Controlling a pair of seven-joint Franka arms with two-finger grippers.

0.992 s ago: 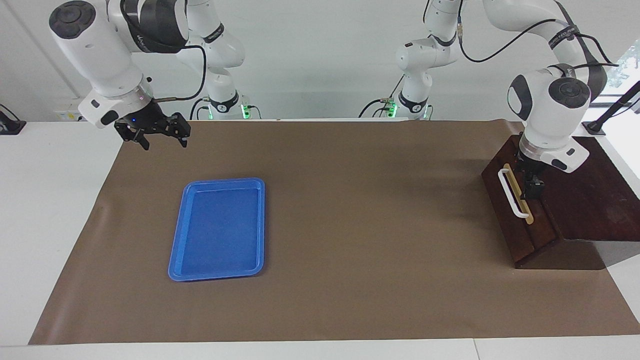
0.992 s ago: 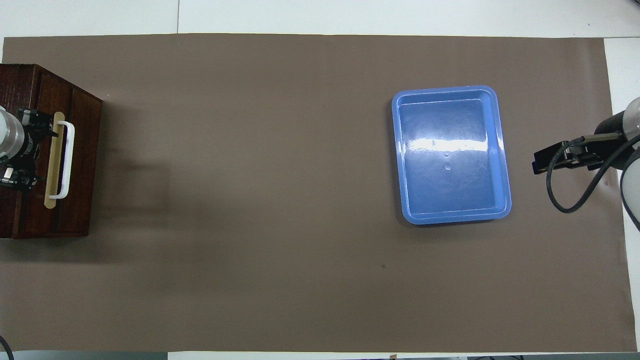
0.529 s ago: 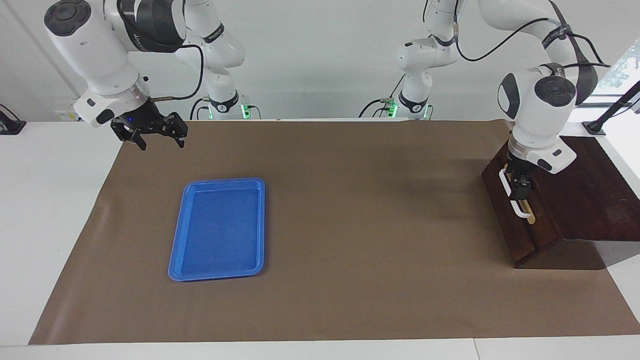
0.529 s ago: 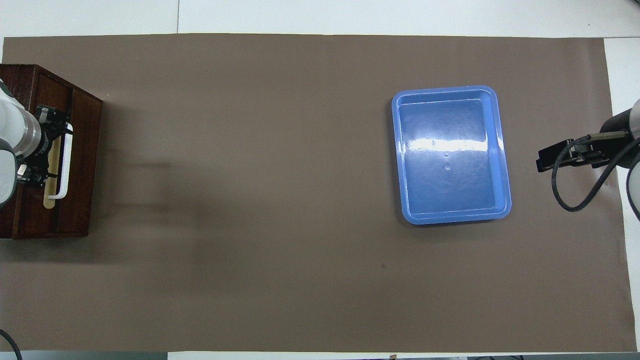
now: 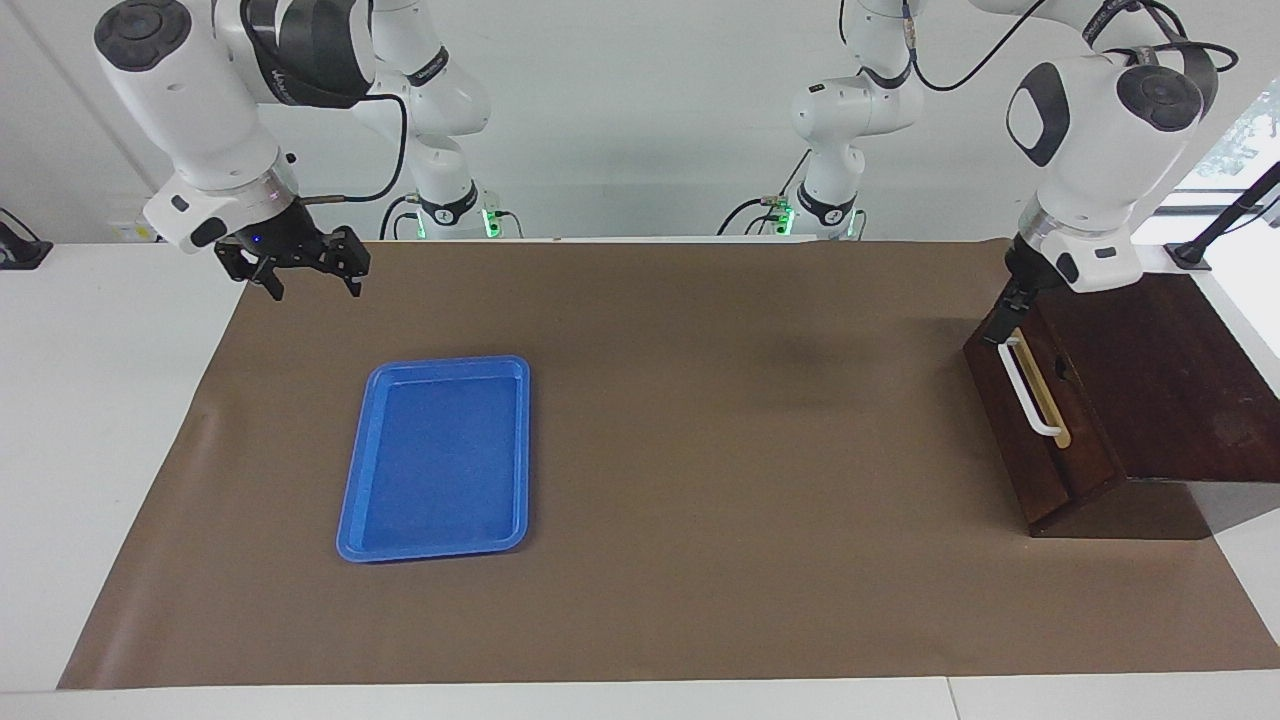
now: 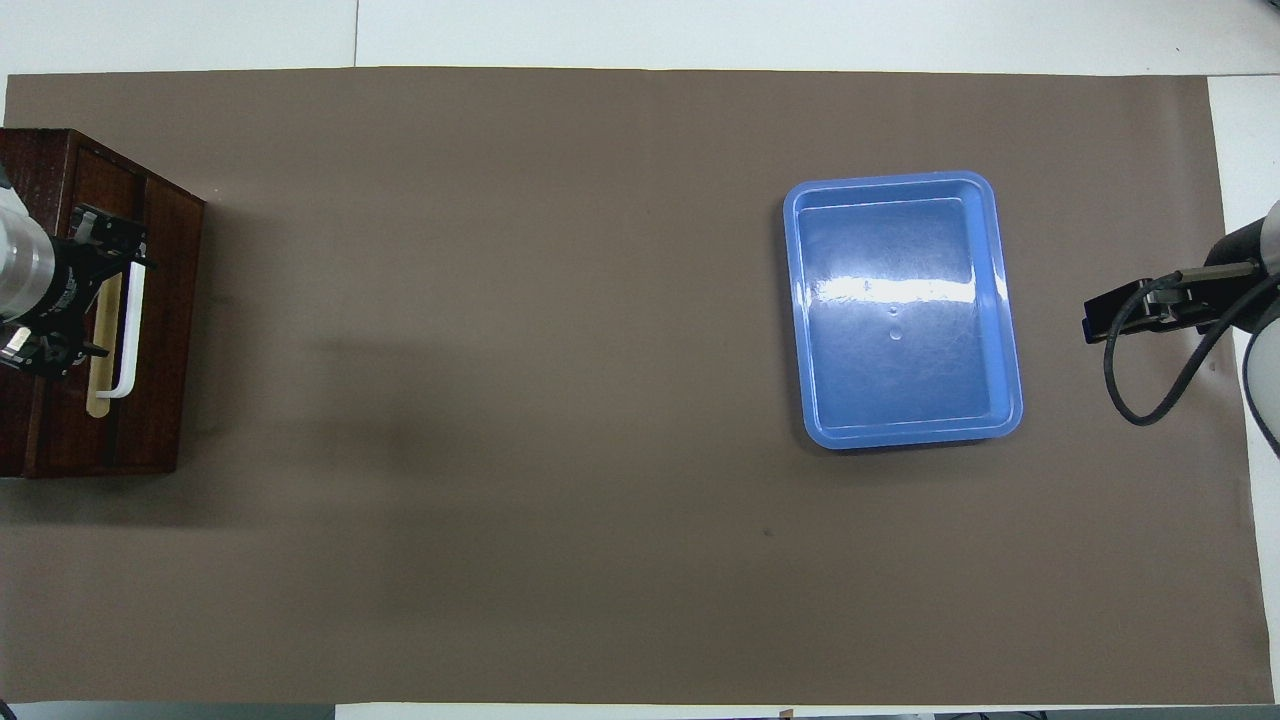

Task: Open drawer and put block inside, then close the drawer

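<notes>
Facing view. Drawer (image 5: 1035,400): sitting shut in its dark box (image 5: 1160,380) at the left arm's end of the desk (image 5: 700,600), white handle (image 5: 1027,385) facing the desk's middle. Left hand (image 5: 1003,318): hanging just over the handle's end nearer the robots, fingers parted wide, gripping nothing; whether it is touching the handle cannot be told. Right hand (image 5: 300,275): hovering over the desk corner at the right arm's end, beside the robots' edge, fingers spread wide, carrying nothing; this arm is waiting. Tray (image 5: 437,458): blue, lying flat toward the right arm's end, nothing in it. Block: not showing anywhere in this view.

Overhead view. Drawer (image 6: 160,320): lying flush with the box front at the desk edge. Left hand (image 6: 75,300): covering only the top end of the handle (image 6: 130,330) and its tan strip. Right hand (image 6: 1130,315): showing at the other desk edge, well apart from the tray (image 6: 900,310). Block: not showing here either.

Step in hand, as judged: with the drawer shut and no block out, either the close is finishing or the opening is only starting. If opening, the next move is calling for fingers around the handle and a straight pull toward the desk's middle.
</notes>
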